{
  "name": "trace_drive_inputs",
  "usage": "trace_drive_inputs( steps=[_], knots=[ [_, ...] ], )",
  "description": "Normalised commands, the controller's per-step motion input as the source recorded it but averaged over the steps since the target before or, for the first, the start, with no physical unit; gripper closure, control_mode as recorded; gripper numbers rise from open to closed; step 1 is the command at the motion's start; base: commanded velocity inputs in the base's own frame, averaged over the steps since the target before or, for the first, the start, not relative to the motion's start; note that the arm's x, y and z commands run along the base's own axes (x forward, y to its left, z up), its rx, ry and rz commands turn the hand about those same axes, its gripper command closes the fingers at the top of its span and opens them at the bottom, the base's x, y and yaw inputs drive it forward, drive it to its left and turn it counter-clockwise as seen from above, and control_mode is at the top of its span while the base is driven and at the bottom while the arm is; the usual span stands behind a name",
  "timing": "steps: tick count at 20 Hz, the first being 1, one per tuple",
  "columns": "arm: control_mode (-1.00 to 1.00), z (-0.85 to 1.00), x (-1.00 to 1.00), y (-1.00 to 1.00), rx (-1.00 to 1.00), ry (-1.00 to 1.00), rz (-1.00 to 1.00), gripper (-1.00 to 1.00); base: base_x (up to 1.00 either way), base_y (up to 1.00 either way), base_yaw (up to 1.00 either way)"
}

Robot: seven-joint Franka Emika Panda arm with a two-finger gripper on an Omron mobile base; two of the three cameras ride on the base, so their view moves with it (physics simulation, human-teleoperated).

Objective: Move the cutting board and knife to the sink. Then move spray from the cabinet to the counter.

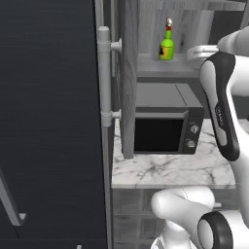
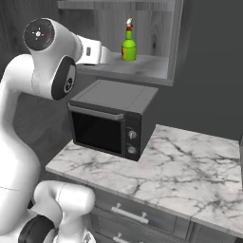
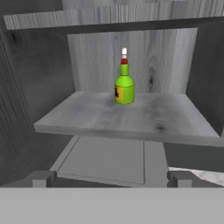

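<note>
While the gripper (image 3: 109,178) gapes released, the spray (image 3: 124,85) shows an unreadable yellow label.

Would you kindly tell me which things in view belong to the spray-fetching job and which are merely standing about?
Belongs to the job:
- small green spray bottle with yellow label, upright on the shelf
- grey wood-grain cabinet niche
- white marble counter
- open gripper, short of the shelf

Standing about:
- black microwave
- dark fridge
</note>
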Motion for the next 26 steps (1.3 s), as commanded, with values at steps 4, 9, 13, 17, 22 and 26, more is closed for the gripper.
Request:
trace_drive_inputs(
  steps=[4,9,13,17,22,26],
  knots=[
    [-1.00,0.04,0.35,0.11,-0.03,-0.04,0.07,-1.00,0.00,0.00,0.00],
    [-1.00,0.10,0.39,0.05,-0.03,0.01,0.01,-1.00,0.00,0.00,0.00],
    [-1.00,0.09,0.36,0.01,-0.04,0.03,0.00,-1.00,0.00,0.00,0.00],
    [-1.00,0.01,0.38,0.00,-0.01,0.07,0.00,-1.00,0.00,0.00,0.00],
    [-1.00,-0.04,0.38,0.00,0.00,0.02,0.00,-1.00,0.00,0.00,0.00],
    [-1.00,-0.11,0.37,-0.01,0.00,0.00,-0.03,-1.00,0.00,0.00,0.00]
  ],
)
